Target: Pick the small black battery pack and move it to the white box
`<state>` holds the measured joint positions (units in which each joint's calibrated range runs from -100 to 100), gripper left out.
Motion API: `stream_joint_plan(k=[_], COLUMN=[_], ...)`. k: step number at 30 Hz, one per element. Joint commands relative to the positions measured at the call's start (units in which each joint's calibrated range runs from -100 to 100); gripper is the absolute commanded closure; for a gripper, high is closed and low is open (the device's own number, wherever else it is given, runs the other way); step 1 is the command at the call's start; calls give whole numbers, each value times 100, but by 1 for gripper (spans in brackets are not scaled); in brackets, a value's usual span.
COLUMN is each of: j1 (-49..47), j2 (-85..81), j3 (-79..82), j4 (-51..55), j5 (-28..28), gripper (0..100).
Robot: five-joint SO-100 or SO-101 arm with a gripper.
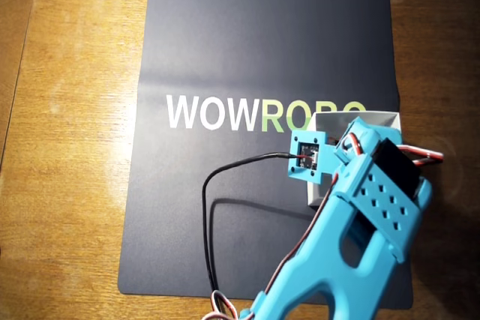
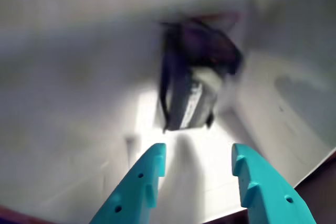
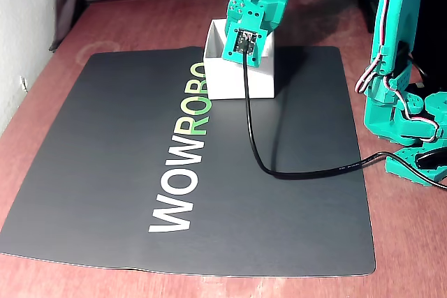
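In the wrist view the spread, empty pincer hovers just above the small black battery pack, lying inside the white box; it looks light and rigid, best gripped across its flat sides, clear of the wires.

Reaches forward and bends down at the wrist, gripper pointing downward with teal fingers spread apart (nothing between them in the wrist view).

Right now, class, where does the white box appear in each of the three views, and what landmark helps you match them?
Overhead view: white box right of centre, mostly hidden under the arm.
Wrist view: its white walls fill the picture, the battery pack inside.
Fixed view: top centre, on the mat's far edge.
Shared landmark: the WOWROBO lettering, ending at the box.
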<state>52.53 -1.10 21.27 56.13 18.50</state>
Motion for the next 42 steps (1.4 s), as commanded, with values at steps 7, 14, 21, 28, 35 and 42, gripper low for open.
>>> stream_joint_plan(k=[7,14,21,28,35,42], j1=[-28,-555,-2338,-4567,-6104,-6221], j2=[-280,-394,-920,-1394,-1508,-1551], j3=[9,-427,-635,-653,-526,154], j4=[-65,-21,-12,-4,-4,-65], j5=[6,-27,-407,-1255,-2130,-2325], gripper=[86,86,86,86,86,86])
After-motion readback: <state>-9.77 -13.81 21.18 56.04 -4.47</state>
